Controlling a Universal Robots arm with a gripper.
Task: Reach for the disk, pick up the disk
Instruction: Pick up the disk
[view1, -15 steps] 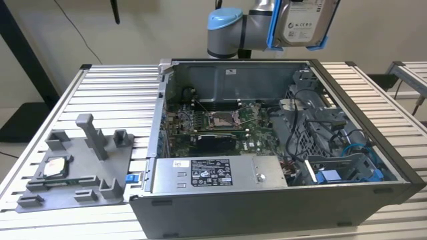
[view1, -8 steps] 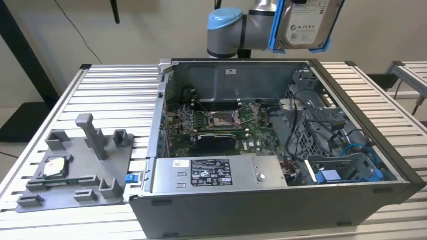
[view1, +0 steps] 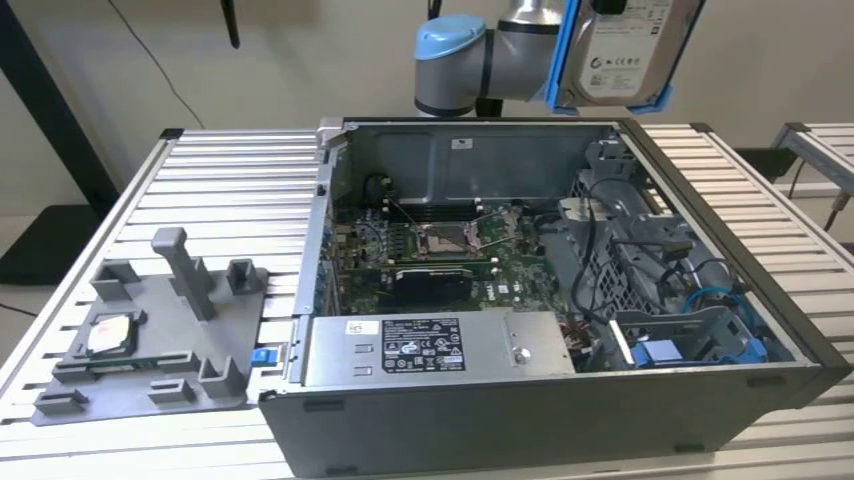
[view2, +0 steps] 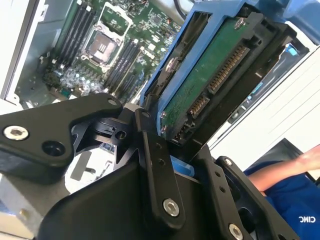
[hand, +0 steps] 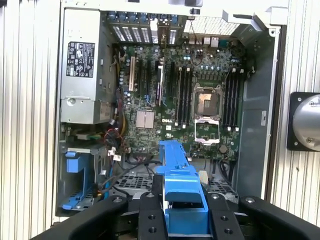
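Disk (view1: 627, 50) hanging in the air above the far rim of the case (view1: 747, 300), well clear of the interior, label side facing the exterior camera, blue rails running along its edges. In the second wrist view the disk (view2: 215, 75) is showing its green circuit-board underside and connector end, tilting away over the motherboard (view2: 100, 45). Gripper (view2: 172, 150) clamping the disk's near end: black fingers (view2: 155, 165) pressing in against the blue rail from both sides, closed tight on it. In the first wrist view the rail (hand: 177, 175) is sticking out between the fingers (hand: 150, 220), edge-on.

Below, case lying open on the slatted table (view1: 214, 170); power supply (view1: 427, 345) near the front wall. Grey fixture (view1: 147, 330) sitting on the table toward the exterior view's left. A person's arm (view2: 280, 170) showing at the second wrist view's margin.
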